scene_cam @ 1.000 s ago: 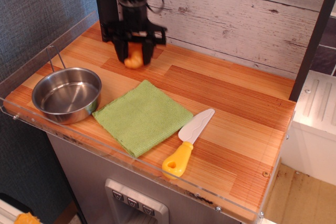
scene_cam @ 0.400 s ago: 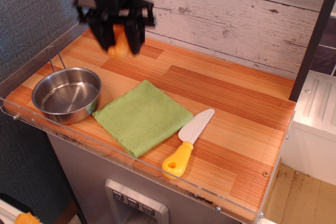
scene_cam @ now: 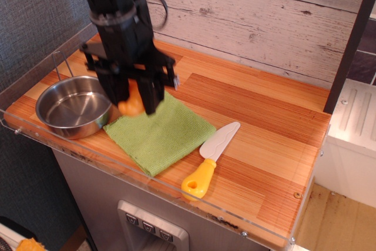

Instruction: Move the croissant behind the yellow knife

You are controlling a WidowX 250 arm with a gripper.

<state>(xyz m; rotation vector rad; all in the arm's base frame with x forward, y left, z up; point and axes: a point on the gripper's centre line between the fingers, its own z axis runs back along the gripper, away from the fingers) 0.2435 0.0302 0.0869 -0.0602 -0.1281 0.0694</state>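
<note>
My black gripper point(scene_cam: 134, 101) is shut on the orange-yellow croissant point(scene_cam: 132, 105) and holds it above the near left part of the green cloth, right of the steel bowl. Only the croissant's lower part shows between the fingers point(scene_cam: 149, 99). The yellow knife point(scene_cam: 210, 160) lies on the wooden counter to the right of the cloth, its cream blade pointing to the back right and its yellow handle with a hole toward the front edge. The gripper is well to the left of the knife.
A green cloth point(scene_cam: 167, 135) lies in the middle of the counter. A steel bowl point(scene_cam: 73, 105) with a wire handle stands at the left. A clear plastic rim point(scene_cam: 153, 185) runs along the front and left edges. A plank wall point(scene_cam: 264, 16) stands behind.
The gripper with the croissant moved from the back of the counter, first up and left, then forward and down to over the cloth's left part beside the bowl.
</note>
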